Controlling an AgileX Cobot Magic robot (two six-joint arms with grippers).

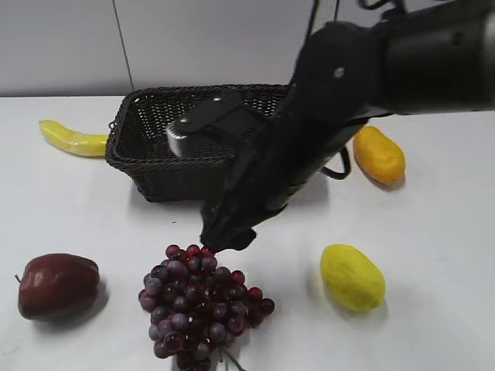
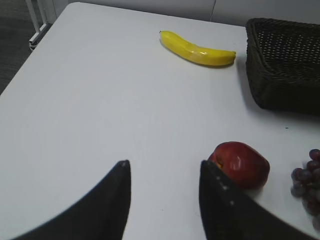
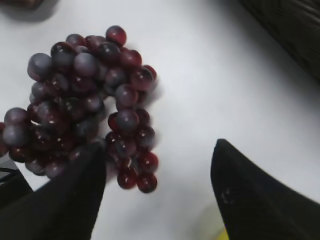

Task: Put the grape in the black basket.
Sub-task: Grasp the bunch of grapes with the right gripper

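Note:
The grape bunch [image 1: 199,303] lies on the white table at the front middle, dark red and purple; it also shows in the right wrist view [image 3: 85,105] and at the edge of the left wrist view [image 2: 309,185]. The black basket [image 1: 147,166] stands behind it, empty as far as I see, and also shows in the left wrist view [image 2: 282,65]. My right gripper [image 1: 226,236] hangs just above the far edge of the bunch; its jaws [image 3: 157,150] are open, one finger over the grapes, nothing held. My left gripper [image 2: 165,167] is open and empty over bare table, left of the apple.
A dark red apple [image 1: 58,286] lies at the front left, also in the left wrist view [image 2: 240,164]. A banana [image 1: 73,139] lies left of the basket. A yellow fruit [image 1: 352,277] lies front right, an orange-yellow one [image 1: 379,154] right of the basket.

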